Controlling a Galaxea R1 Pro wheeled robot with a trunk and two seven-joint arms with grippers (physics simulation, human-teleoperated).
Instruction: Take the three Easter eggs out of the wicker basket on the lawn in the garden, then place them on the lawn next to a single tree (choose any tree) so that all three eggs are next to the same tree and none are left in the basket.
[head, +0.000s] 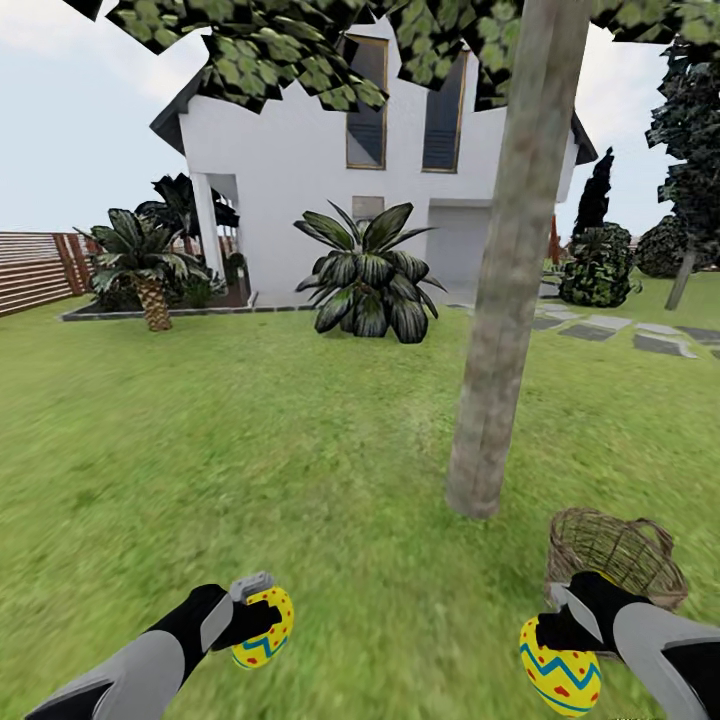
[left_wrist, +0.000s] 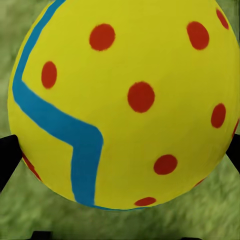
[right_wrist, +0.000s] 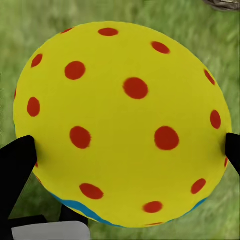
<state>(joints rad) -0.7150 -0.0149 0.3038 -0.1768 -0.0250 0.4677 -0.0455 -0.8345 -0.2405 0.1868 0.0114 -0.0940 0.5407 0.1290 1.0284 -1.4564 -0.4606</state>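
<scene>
Eggs clenched, one per tool: left egg in left tool, right egg in right tool, long axes tilted.

two held eggs, basket beside tree

Green lawn bearing tree, apparently empty wicker basket.

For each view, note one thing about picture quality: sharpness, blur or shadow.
Head view: the lawn smears into soft streaks, and the tree casts no clear shadow. Left wrist view: the egg is crisp while the grass behind is blurred. Right wrist view: the other egg is evenly lit, without glare.
</scene>
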